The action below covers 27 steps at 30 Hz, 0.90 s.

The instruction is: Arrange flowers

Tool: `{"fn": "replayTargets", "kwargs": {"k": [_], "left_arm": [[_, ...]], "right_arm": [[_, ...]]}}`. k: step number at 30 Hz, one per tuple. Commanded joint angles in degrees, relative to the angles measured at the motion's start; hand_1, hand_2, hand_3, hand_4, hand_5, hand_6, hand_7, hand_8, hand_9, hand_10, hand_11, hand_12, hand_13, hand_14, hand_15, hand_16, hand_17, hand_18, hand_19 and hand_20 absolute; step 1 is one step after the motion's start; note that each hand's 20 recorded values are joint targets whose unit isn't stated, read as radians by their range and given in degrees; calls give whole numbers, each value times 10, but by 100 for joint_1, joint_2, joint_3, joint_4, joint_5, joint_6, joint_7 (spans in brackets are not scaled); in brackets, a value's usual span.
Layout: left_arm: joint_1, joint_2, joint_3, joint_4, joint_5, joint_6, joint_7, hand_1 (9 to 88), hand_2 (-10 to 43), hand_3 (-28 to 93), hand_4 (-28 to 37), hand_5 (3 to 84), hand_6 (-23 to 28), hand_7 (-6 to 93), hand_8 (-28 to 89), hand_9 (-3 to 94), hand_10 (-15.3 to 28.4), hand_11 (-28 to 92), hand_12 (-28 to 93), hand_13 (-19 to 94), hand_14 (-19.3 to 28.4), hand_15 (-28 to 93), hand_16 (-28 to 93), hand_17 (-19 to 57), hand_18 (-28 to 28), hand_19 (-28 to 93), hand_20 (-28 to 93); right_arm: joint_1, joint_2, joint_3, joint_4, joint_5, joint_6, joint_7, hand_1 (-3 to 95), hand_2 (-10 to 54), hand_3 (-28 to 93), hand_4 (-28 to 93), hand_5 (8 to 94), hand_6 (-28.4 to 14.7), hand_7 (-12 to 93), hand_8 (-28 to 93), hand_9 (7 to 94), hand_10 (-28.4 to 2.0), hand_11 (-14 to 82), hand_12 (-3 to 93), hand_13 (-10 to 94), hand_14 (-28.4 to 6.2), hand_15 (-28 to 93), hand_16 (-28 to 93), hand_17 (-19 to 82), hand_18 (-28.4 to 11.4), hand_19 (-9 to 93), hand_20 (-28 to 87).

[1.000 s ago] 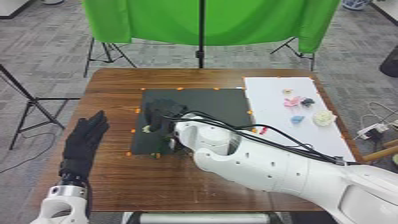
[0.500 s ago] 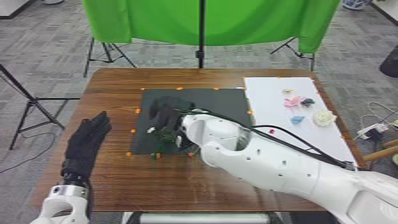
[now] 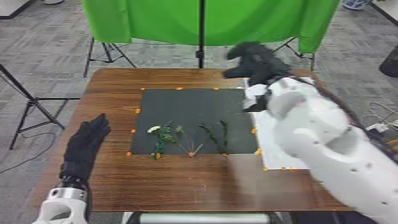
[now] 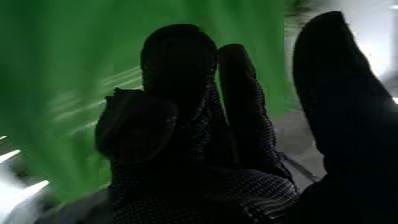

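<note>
In the head view, the right hand (image 3: 258,62) and right arm (image 3: 313,125) are blurred, and the arm is cut by the right edge. It hides a part of the sheet (image 3: 282,159). The left arm (image 3: 60,209) is cut at the bottom, the cloth (image 3: 151,22) at the top. The stems (image 3: 224,137) are too small for telling their kind.

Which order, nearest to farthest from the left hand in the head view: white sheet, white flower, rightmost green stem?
1. White flower: right of the left hand, dark mat's left side.
2. Rightmost green stem: mat's right side.
3. White sheet: right of the mat.
</note>
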Motion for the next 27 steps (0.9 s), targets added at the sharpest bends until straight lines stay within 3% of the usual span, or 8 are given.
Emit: {"fn": "replayTargets", "kwargs": {"k": [1, 6, 18, 21, 24, 27], "left_arm": [[70, -84, 4, -19, 71, -21, -72, 177, 72, 638, -283, 393, 67, 30, -46, 346, 115, 47, 116, 250, 151, 53, 54, -14, 124, 14, 161], [51, -104, 25, -31, 104, -8, -141, 179, 71, 635, -283, 392, 67, 29, -46, 346, 115, 47, 116, 250, 152, 53, 54, -14, 124, 14, 161], [86, -125, 34, -39, 116, -54, -141, 186, 61, 638, -283, 389, 66, 29, -46, 346, 114, 47, 117, 250, 152, 52, 53, -15, 125, 15, 161], [99, -134, 29, -47, 125, -38, -144, 186, 59, 641, -283, 389, 65, 30, -46, 346, 115, 47, 117, 250, 152, 52, 53, -15, 125, 16, 161], [76, -133, 39, -35, 117, -40, -133, 188, 58, 640, -283, 388, 65, 30, -46, 345, 115, 46, 117, 249, 153, 52, 53, -15, 125, 16, 160], [72, -133, 46, -34, 112, -33, -138, 191, 55, 641, -283, 388, 65, 30, -46, 345, 115, 46, 117, 250, 153, 52, 54, -15, 125, 16, 160]], "right_arm": [[-1632, 760, 1289, 462, 12, -288, 552, 382, -95, 610, -128, 564, -13, 86, -65, 659, -179, 177, 261, 789, -90, 592, 338, 556, -145, 932, 509], [-1991, 787, 1370, 696, -53, -295, 785, 383, -95, 611, -133, 565, -13, 88, -64, 653, -179, 184, 266, 781, -95, 602, 340, 548, -149, 932, 505], [-2508, 677, 1429, 1024, -149, -59, 938, 384, -95, 620, -136, 557, -11, 91, -64, 631, -185, 197, 267, 778, -94, 625, 335, 548, -154, 932, 495], [-2473, 666, 1156, 1241, -348, 596, 812, 413, -95, 619, -142, 556, -6, 96, -64, 633, -179, 200, 265, 790, -84, 623, 330, 557, -147, 932, 492], [-2374, 679, 866, 1485, -660, 1450, 631, 484, -95, 616, -164, 639, 8, 143, -51, 708, -146, 220, 266, 828, -60, 612, 329, 586, -132, 932, 504], [-2161, 717, 634, 1638, -831, 1928, 493, 599, -95, 536, -159, 745, 5, 165, 75, 833, -100, 102, 404, 870, -39, 599, 337, 630, -115, 932, 516]]}}
